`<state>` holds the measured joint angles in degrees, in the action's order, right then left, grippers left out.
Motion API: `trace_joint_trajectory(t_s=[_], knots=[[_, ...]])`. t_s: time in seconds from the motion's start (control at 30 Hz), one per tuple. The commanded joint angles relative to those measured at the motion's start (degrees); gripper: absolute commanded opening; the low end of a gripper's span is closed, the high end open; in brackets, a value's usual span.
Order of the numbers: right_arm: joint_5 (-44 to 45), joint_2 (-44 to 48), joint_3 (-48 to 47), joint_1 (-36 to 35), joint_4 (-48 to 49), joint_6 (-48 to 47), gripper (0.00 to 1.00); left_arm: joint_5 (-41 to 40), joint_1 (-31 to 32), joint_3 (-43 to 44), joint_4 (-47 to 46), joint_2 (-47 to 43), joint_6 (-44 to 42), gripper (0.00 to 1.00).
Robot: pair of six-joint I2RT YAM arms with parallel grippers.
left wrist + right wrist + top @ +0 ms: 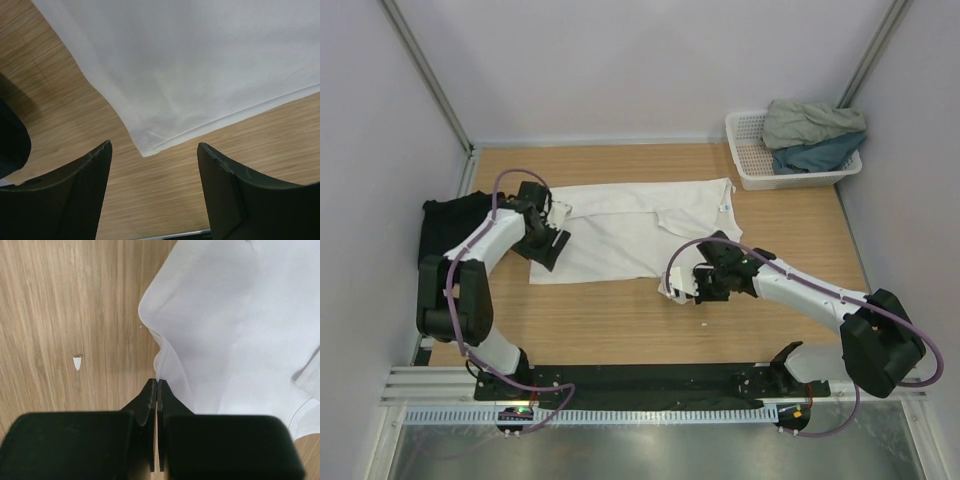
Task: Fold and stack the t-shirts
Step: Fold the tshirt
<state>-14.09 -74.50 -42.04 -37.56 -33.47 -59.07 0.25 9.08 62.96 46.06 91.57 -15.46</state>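
Note:
The white t-shirt (630, 225) lies spread across the middle of the wooden table, its blue neck label at the right end. My left gripper (548, 240) is open over the shirt's near-left corner (146, 148), which lies between and just ahead of the fingers, untouched. My right gripper (692, 285) is shut on the shirt's near-right edge (165, 371), and the cloth rises in a fold from the pinch. The black t-shirt (445, 225) lies at the far left under my left arm. The grey-green t-shirt (805, 120) and the teal t-shirt (815, 155) sit in the basket.
The white lattice basket (748, 165) stands at the table's back right corner. A small white scrap (77, 361) lies on the wood near my right gripper. Grey walls close in the table on the left, back and right.

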Motion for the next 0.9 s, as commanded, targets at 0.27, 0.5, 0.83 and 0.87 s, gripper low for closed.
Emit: trace_joint_trajectory(t_s=[0.27, 0.5, 0.83, 0.87], knots=[[1.52, 0.06, -3.40, -0.32, 0.69, 3.52, 0.01, 3.53, -4.95, -0.65, 1.22, 3.00, -3.61, 0.61], [1.96, -0.82, -4.10, -0.32, 0.25, 2.29, 0.02, 4.06, -5.48, -2.22, 0.44, 4.76, -3.26, 0.59], [1.69, -1.70, -4.45, -0.32, 0.51, 2.64, 0.02, 5.64, -5.48, -4.07, 0.17, 5.11, -2.73, 0.38], [1.69, -1.61, -4.45, -0.41, 0.51, 2.73, 0.02, 5.72, -5.48, -4.07, 0.25, 5.11, -2.73, 0.30]])
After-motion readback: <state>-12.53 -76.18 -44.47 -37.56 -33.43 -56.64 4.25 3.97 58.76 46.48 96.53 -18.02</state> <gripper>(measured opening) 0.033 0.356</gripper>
